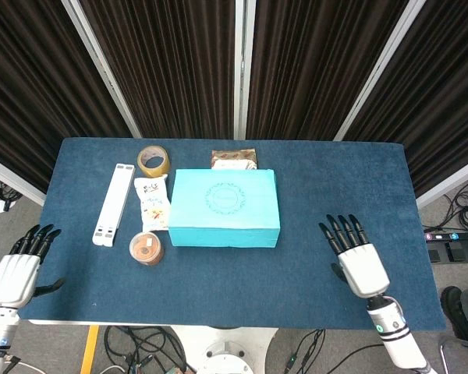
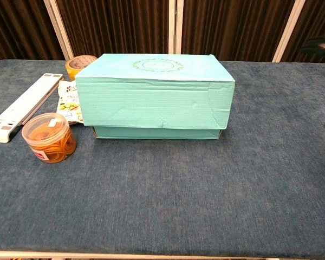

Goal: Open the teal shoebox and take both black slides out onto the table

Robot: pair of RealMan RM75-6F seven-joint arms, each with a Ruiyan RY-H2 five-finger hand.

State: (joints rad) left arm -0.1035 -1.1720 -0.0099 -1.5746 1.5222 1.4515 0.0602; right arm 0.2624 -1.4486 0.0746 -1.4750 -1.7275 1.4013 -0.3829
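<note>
1. Head view: the box [image 1: 225,207] sits closed near mid-bench, lid fully on; slides not visible, presumably inside.
2. Right hand [image 1: 356,259] hovers over the bench [image 1: 335,179], to the right of the box, fingers [image 1: 339,231] spread and straight, holding nothing. Left hand [image 1: 19,270] is off the bench's left edge, fingers apart, empty.
3. We judge the lid lift comes next: best taken at the two short ends, raised evenly so the base stays down.
4. Room: right of the box is open cloth. On the left the jar [image 1: 147,248], packet [image 1: 153,203], white bar [image 1: 114,203] and tape [image 1: 154,160] crowd in; a brown pack [image 1: 234,159] lies behind.
5. Chest view: the lid skirt [image 2: 151,103] overhangs the base [image 2: 154,132], giving fingers a lip to catch. The jar [image 2: 49,137] stands just beside the box's left corner. A dark edge at far right may be the right hand; we cannot tell.
</note>
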